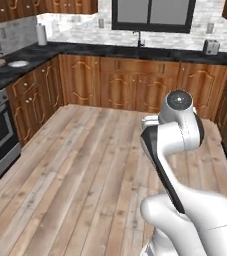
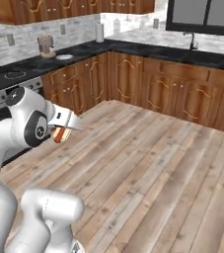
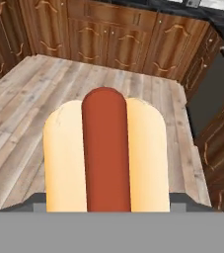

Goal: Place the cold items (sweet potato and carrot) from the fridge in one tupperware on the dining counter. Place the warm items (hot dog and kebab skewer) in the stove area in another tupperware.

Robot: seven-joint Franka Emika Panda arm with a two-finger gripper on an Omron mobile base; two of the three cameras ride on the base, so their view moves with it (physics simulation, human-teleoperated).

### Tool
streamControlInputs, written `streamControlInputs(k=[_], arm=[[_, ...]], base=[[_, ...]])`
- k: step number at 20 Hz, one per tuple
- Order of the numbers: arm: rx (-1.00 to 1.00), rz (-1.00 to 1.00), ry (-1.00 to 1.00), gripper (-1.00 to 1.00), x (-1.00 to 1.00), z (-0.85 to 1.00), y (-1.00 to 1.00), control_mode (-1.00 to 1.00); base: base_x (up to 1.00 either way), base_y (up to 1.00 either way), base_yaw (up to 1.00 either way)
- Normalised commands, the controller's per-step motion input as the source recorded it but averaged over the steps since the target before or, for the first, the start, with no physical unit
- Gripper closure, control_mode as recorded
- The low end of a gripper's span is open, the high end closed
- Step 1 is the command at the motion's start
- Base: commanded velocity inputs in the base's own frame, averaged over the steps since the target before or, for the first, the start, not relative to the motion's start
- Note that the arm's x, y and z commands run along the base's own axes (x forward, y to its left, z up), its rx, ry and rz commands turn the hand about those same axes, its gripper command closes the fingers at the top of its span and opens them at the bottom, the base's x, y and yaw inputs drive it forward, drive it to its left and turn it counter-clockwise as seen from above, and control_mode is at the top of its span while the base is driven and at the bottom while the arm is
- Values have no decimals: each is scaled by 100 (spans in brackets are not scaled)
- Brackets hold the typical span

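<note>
Hot dog: red-brown sausage in a pale tan bun (image 3: pixel 106 153), carried in the hand, its length pointing straight out ahead of the hand camera.
Gripper: white two-finger hand (image 2: pixel 64 129) clamped across the bun, jaws fairly wide around it; in the right base view an orange-red end peeks out beneath the fingers.
Position: arm tucked in over the plank wooden floor (image 1: pixel 75 170), mid-kitchen, with brown wooden cabinets (image 1: pixel 120 87) and the black countertop (image 1: pixel 110 49) beyond.
Step, as I read it: ferrying the warm item to its tupperware.
Tip: keep the squeeze steady and the wrist level, so the bun doesn't slip; release low inside the container.
</note>
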Motion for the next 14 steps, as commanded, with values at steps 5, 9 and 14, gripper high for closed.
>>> streamControlInputs(k=[5, 9, 14], arm=[[0, 0, 0, 100, 0, 0, 0, 100], [0, 0, 0, 100, 0, 0, 0, 100], [0, 0, 0, 100, 0, 0, 0, 100]], base=[[-95, -42, -30], [-75, -62, -23], [-92, -55, -21]])
